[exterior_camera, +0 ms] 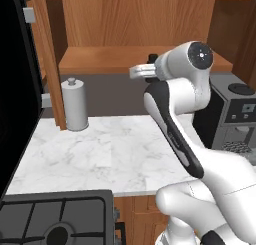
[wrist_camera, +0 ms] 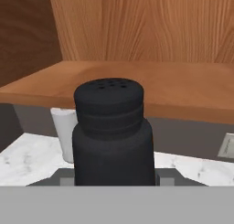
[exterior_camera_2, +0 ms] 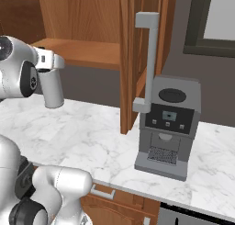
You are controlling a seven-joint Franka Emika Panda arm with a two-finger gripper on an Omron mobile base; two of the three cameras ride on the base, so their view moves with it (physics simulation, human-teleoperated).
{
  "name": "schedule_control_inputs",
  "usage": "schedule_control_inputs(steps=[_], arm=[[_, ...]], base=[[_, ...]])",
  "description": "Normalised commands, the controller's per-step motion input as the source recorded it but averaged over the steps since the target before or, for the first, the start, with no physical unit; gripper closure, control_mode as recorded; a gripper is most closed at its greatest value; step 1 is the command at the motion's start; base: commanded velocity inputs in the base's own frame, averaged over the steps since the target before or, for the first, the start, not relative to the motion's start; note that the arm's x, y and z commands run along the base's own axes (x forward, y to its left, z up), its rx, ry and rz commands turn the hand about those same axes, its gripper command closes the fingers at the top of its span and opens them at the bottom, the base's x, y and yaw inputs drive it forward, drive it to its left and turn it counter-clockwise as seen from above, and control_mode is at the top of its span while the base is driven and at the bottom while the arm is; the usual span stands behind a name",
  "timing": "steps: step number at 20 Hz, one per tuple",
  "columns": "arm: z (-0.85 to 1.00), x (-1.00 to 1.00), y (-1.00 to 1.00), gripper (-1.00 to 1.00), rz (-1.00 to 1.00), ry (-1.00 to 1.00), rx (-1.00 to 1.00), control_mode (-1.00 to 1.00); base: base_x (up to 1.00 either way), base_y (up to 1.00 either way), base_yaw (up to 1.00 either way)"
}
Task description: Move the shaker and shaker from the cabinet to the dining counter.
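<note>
A small black shaker (wrist_camera: 112, 136) with a perforated top stands upright, close up in the hand view. My gripper (wrist_camera: 114, 179) is shut on its base, with a finger on each side. The shaker hangs just in front of the wooden shelf (wrist_camera: 183, 90) of the open cabinet (exterior_camera: 100, 59), off the shelf's front edge. From the left base view, the gripper (exterior_camera: 151, 59) shows as a white shape at the end of the white arm, level with the shelf. The dining counter is out of view.
A tall grey cylinder with a knob (exterior_camera: 75, 104) stands on the marble worktop (exterior_camera: 110, 149) below the shelf. The open cabinet door (exterior_camera_2: 131, 59) with its grey bar handle (exterior_camera_2: 149, 59) juts out beside a coffee machine (exterior_camera_2: 170, 127). A stove (exterior_camera: 55, 219) lies at the front left.
</note>
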Motion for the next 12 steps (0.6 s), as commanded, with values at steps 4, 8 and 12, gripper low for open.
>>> schedule_control_inputs(steps=[4, 8, 12], arm=[[-0.08, -0.64, -0.15, 1.0, 0.0, 0.0, 0.0, -1.0], [-0.4, -0.14, -0.15, 1.0, 0.0, -0.12, 0.0, -1.0], [-0.17, 0.0, -0.16, 1.0, 0.0, -0.1, 0.0, -1.0]], base=[[0.0, 0.0, 0.0], [0.0, 0.0, 0.0], [0.0, 0.0, 0.0]])
